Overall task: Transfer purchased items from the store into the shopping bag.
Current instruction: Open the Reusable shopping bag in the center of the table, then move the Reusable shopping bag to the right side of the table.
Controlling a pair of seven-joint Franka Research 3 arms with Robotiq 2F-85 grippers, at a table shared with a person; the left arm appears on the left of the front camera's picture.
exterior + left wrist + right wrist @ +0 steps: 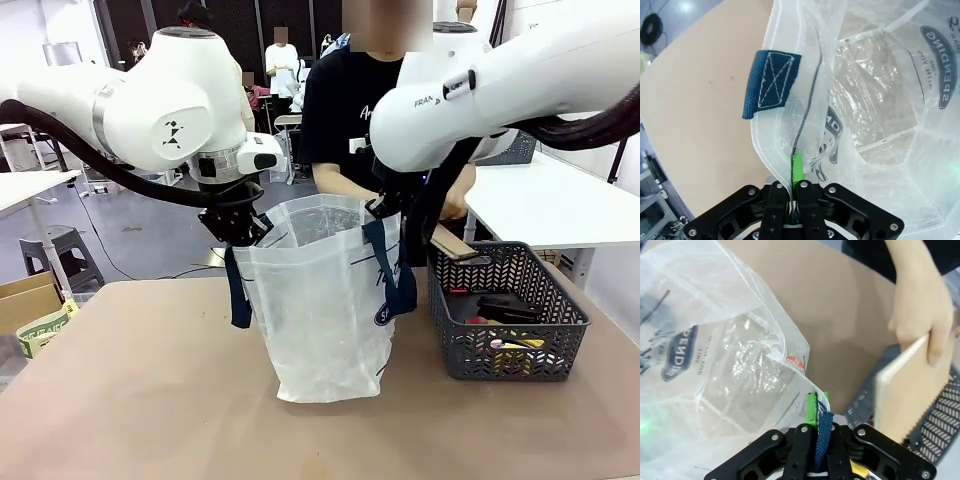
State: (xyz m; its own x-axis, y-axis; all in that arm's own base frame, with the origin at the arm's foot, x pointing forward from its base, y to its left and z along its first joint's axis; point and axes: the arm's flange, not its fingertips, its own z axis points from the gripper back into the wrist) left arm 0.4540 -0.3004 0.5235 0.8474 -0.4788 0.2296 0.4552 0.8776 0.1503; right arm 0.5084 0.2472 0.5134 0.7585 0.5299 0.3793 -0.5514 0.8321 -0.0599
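At table (130, 400) middle, shopping bag (325, 310) thin, floppy: hold by rim. Left gripper (240, 232) clamped on rim at 9 o'clock, right gripper (385, 212) same at 3 o'clock.

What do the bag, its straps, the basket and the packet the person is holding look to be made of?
Shopping bag: thin translucent plastic film, glossy and crinkled. Straps: navy woven webbing, matte, with visible stitching. Basket: dark grey rigid plastic, probably moulded, perforated walls. Packet: matte brown kraft paper or card, stiff-looking.
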